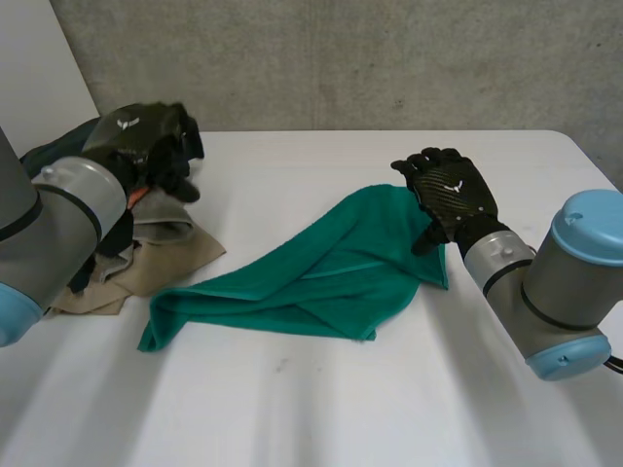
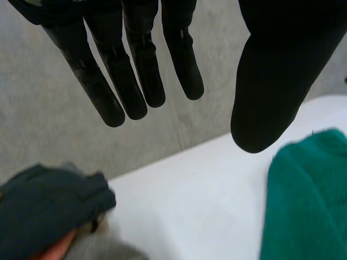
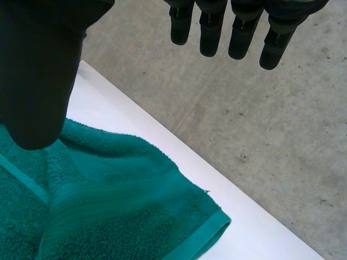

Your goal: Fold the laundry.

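Green towel (image 1: pixel 321 277) lies rumpled, right robot hand (image 1: pixel 453 195) spread above its corner.

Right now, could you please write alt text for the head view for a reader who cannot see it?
A rumpled green towel lies in the middle of a white table. The robot's open right hand is over the towel's far right corner, and its open left hand is over a pile of beige and dark clothes at the table's left side.
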{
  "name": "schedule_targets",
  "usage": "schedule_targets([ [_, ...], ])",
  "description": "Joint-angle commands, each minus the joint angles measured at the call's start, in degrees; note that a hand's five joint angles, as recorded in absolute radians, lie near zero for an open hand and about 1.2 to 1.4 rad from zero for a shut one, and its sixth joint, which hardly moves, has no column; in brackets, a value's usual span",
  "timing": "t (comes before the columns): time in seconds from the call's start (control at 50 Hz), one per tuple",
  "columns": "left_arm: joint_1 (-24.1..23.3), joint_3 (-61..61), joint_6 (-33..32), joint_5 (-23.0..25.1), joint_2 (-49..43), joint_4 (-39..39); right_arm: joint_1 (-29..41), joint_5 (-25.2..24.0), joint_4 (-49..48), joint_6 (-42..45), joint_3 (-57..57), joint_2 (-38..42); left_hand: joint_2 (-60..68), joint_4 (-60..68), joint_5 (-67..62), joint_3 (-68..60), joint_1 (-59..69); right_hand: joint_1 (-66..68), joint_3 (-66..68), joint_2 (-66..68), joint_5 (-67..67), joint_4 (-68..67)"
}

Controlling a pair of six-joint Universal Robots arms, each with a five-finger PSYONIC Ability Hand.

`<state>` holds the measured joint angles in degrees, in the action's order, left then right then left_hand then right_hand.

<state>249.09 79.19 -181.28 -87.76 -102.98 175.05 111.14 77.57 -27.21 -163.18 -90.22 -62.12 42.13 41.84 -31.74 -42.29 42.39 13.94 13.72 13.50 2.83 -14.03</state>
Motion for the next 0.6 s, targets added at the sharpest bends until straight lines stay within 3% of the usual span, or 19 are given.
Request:
schedule_targets([
  [0.02, 2.45, 4.56, -6.36, -0.74, -5.03, -1.20, -0.22, 0.21, 11.12, 0.41, 6.01, 2.44, 0.38, 0.67, -0.77, -0.22, 0.12, 6.32, 6.54, 6.76, 7.43, -6.23],
  [0.2, 4.12, 8.43, -13.12, -1.71, -11.35, 2.22, -0.66, 1.97, 23.51, 1.20, 12.17, 7.01, -5.34, -5.05, 4.95, 5.50, -5.60, 10.53, 10.75, 10.96, 11.63, -10.44],
  [0.4, 4.92, 7.12, -16.47, -3.21, -17.34, 3.55, -0.40, 2.06, 22.73, 1.90, 12.17, 8.60, -2.66, -2.37, 2.27, 2.82, -2.92, 10.03, 10.25, 10.46, 11.13, -9.94],
  [0.46, 5.00, 6.59, -16.91, -2.77, -17.78, 3.37, -0.31, 2.06, 22.64, 2.16, 12.26, 8.86, 11.07, 11.36, -11.46, -10.91, 10.81, 9.86, 10.08, 10.29, 10.96, -9.77],
  [0.5, 4.83, 6.15, -16.91, -2.42, -17.43, 2.85, -0.40, 2.23, 22.56, 2.08, 12.35, 8.86, 36.72, 37.01, -37.10, -36.56, 36.46, 10.02, 10.24, 10.46, 11.13, -9.94],
  [0.6, 4.22, 5.53, -16.47, -2.33, -14.01, 0.74, -0.58, 2.58, 22.73, 2.17, 13.14, 8.95, 37.87, 38.16, -38.26, -37.71, 37.61, 9.86, 10.08, 10.29, 10.96, -9.77],
])
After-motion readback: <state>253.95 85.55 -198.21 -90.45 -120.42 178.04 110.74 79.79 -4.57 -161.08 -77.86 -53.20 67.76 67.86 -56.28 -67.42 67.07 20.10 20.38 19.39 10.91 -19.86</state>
